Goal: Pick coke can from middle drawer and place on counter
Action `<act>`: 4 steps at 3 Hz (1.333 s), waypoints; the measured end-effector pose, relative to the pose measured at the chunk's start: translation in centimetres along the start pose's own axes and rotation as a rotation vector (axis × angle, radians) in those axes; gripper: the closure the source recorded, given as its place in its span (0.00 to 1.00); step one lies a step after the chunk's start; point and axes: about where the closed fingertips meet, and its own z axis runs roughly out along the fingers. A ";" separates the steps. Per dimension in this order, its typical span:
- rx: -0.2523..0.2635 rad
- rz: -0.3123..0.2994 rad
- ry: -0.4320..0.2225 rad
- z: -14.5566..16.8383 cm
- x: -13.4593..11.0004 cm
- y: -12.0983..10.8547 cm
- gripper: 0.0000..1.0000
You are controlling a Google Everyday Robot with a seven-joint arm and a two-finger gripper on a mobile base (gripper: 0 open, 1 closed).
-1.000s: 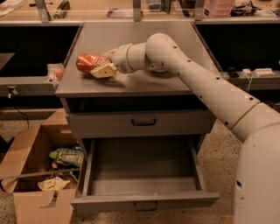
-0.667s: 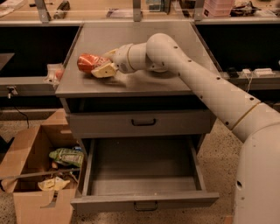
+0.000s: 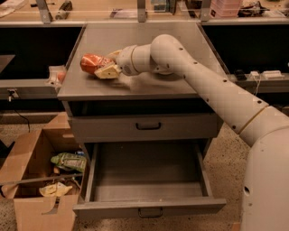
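The robot's pale arm (image 3: 203, 85) reaches from the near right, across the grey cabinet, to the left part of the bench (image 3: 149, 40). At the arm's end the claw (image 3: 104, 65) is low over the bench surface, pointing left. It is opening around the coke can (image 3: 90, 63), with one cream finger (image 3: 108, 72) against the near side of the can and the other at its far side. The red-orange can lies on its side on the left part of the bench, close to the left edge, and its right end is hidden inside the claw. It appears to rest on the surface, though the contact underneath cannot be seen clearly.

Below the bench top, the upper drawer (image 3: 113, 128) is closed, with a dark pull handle (image 3: 148, 126) at its centre. Under it the middle drawer (image 3: 149, 205) is pulled out towards the near side, showing a bare grey floor between low side walls.

On the speckled floor (image 3: 226, 158) to the left of the cabinet stands an open cardboard box (image 3: 27, 167), with a green crinkly bag (image 3: 67, 161) in it beside the open drawer's left wall. The rounded white robot body (image 3: 266, 180) fills the near right corner. Along the far side runs a tan shelf (image 3: 99, 11) carrying assorted small items too unclear to name.
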 end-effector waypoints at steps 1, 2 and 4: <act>0.000 0.000 0.000 0.0 0.0 0.0 0.11; 0.000 -0.007 -0.014 -0.1 -0.6 -0.1 0.00; -0.005 -0.081 -0.137 -0.9 -5.7 -0.4 0.00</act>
